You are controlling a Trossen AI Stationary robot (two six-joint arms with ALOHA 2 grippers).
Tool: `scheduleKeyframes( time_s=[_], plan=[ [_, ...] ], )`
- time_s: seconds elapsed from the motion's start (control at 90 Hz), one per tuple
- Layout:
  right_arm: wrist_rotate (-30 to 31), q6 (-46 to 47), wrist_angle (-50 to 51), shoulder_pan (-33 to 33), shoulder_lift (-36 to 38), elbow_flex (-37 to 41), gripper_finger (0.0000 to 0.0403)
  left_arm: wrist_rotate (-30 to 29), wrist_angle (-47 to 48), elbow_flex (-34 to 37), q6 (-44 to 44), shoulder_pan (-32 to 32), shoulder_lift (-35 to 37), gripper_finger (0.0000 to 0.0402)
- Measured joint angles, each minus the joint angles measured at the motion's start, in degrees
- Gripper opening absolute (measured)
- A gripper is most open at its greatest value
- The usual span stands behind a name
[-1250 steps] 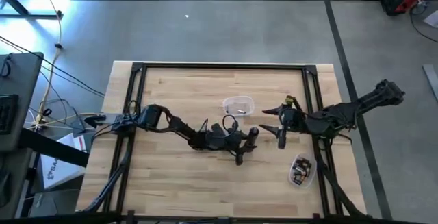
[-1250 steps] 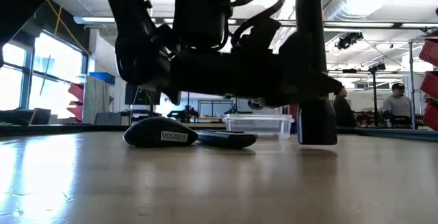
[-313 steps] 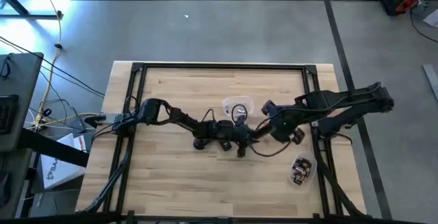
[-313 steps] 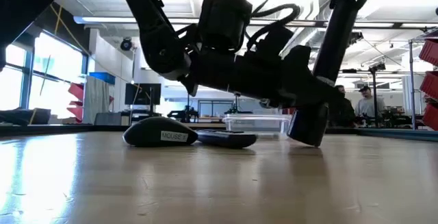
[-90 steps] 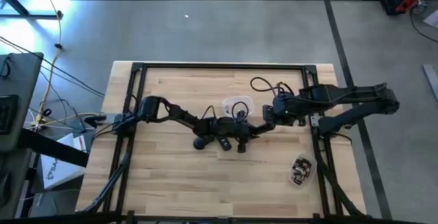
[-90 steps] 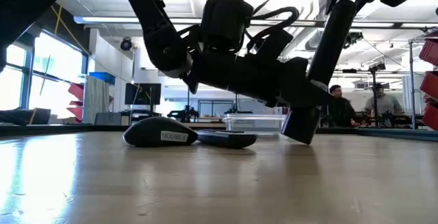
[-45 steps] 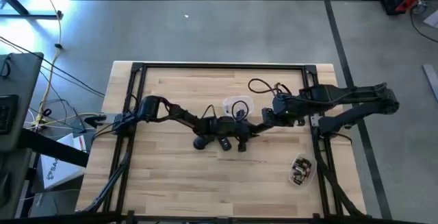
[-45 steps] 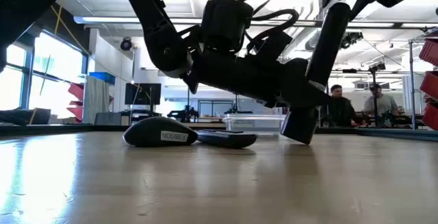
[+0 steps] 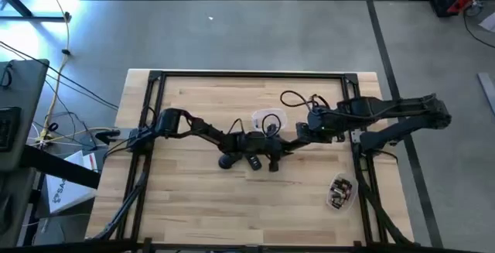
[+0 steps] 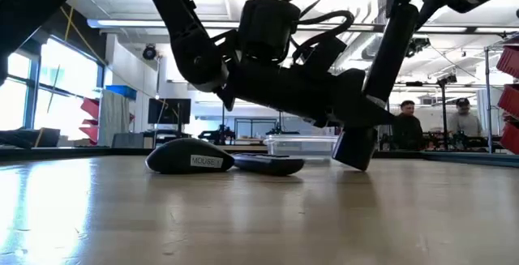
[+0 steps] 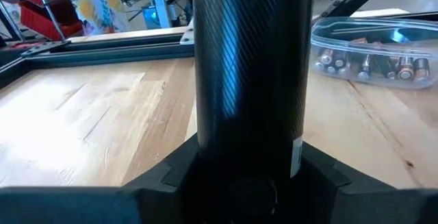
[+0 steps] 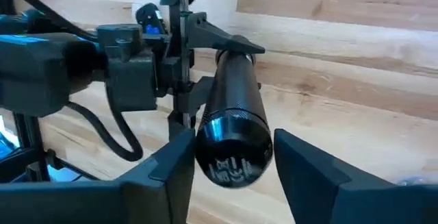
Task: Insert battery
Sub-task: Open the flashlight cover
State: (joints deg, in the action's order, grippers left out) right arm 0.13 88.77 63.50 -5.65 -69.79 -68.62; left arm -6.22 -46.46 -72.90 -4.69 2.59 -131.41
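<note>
Left end effector point(image 12: 179, 80) grips a flashlight point(image 12: 234, 121) — right end effector point(image 12: 229, 157) clamps its end; batteries point(image 11: 369, 61) remain in their tub.

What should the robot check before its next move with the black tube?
1. Left gripper has a firm hold on the flashlight: ok, its jaws are clamped round the body.
2. Right gripper is on the flashlight's end cap: ok, its jaws sit against both sides of the cap.
3. Flashlight is open for a battery: not ok, the end cap is on.
4. Spare batteries are ready: ok, they lie in the clear tub on the table.
5. A gripper is free to fetch a battery: not ok, both are on the flashlight.
</note>
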Motion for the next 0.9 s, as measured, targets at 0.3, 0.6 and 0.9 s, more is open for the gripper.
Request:
scheduleKeyframes(
  time_s=[0.3, 0.6, 0.9],
  plan=[
    [-0.16, -1.26, -1.15, 0.0, 0.14, 0.77, 0.0146, 0.09, 0.0, 0.0, -0.09, 0.0, 0.0, 0.014],
    [-1.36, -13.65, -1.13, 0.0, 0.08, 0.85, 0.0135, 1.13, 0.0, 0.0, -0.3, 0.0, 0.0, 0.014],
    [-2.24, -47.81, -1.11, -0.01, 0.06, 0.93, 0.0134, 5.6, 0.39, 0.02, -0.28, -0.07, 0.02, 0.014]
  ],
)
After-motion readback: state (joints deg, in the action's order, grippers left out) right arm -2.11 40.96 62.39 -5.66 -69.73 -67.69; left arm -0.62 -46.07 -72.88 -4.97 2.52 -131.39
